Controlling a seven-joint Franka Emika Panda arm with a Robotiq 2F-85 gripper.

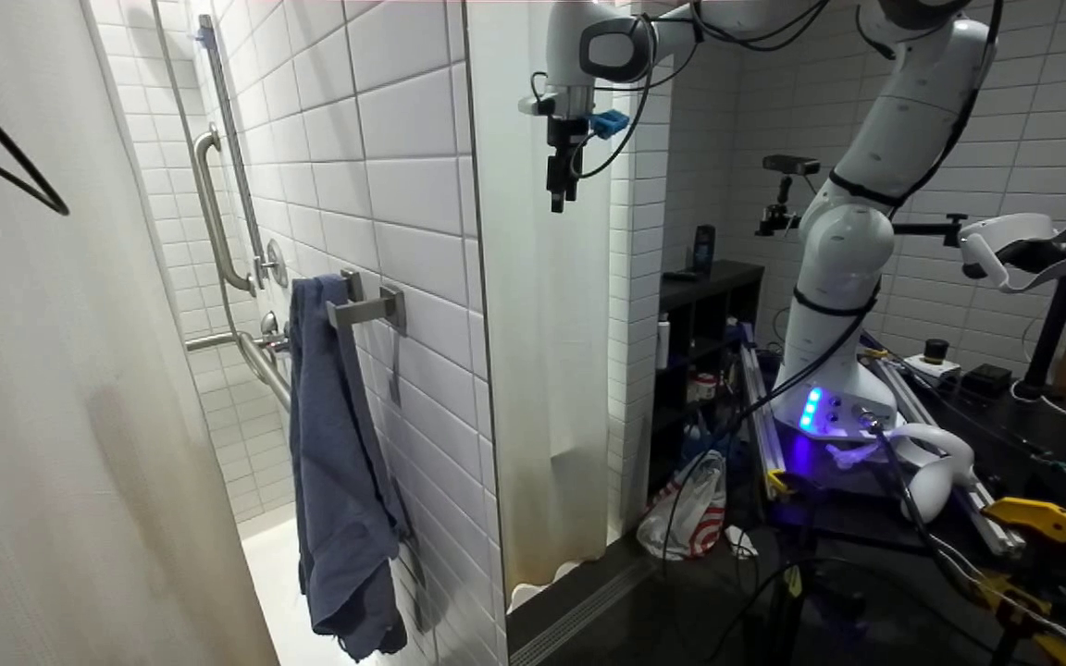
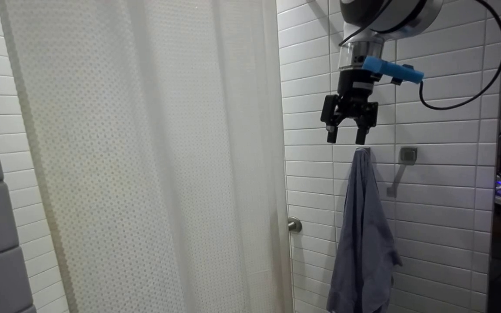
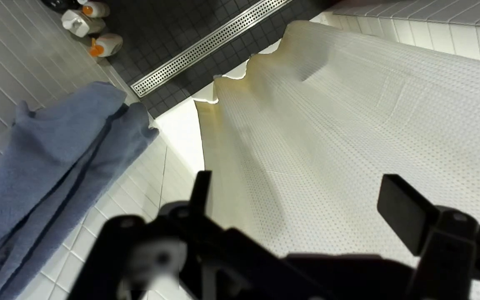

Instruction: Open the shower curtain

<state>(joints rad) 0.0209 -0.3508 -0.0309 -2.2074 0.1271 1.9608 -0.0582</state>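
The off-white shower curtain (image 2: 181, 152) hangs in soft vertical folds. It spans most of the opening in an exterior view, its right edge by the tiled wall and a strip with a metal bar mount (image 2: 295, 224) showing beside it. My gripper (image 2: 345, 138) points down to the right of that edge, with its fingers apart and nothing between them. In the wrist view the fingertips (image 3: 200, 187) frame the curtain's surface (image 3: 340, 137) beyond them; no contact shows. Another exterior view shows the curtain (image 1: 547, 324) behind the arm, and a gripper shape twice, as with a mirror.
A blue-grey towel (image 2: 361, 243) hangs just below the gripper in an exterior view, with a wall hook (image 2: 408, 155) to its right. A floor drain (image 3: 219, 43) runs past the curtain's lower edge. Several bottles (image 3: 106, 45) stand by the wall. A dark shelf (image 1: 723, 287) stands behind.
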